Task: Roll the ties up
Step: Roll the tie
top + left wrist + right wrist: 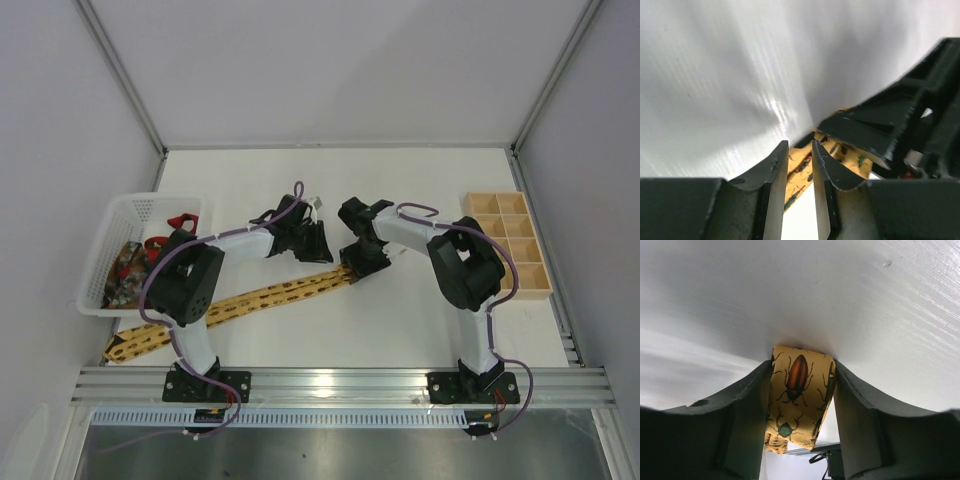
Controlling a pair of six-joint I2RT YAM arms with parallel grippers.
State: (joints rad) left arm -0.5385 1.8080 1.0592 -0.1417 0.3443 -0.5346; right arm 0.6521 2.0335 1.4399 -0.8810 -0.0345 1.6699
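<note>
The right gripper (803,364) clamps the looped end of the yellow tie (799,390) between both fingers, the left gripper (800,143) stands slightly open just beside it with nothing gripped, and the tie's remainder lies diagonally across the counter (400,320) toward its near-left corner.

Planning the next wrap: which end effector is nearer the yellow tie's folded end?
Right. The right end effector has the yellow tie's folded end between its fingers; the left end effector sits just beside it.

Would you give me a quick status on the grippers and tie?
Right gripper shut on tie at its rolled end. Left gripper slightly open over it. Nothing blocking.
</note>
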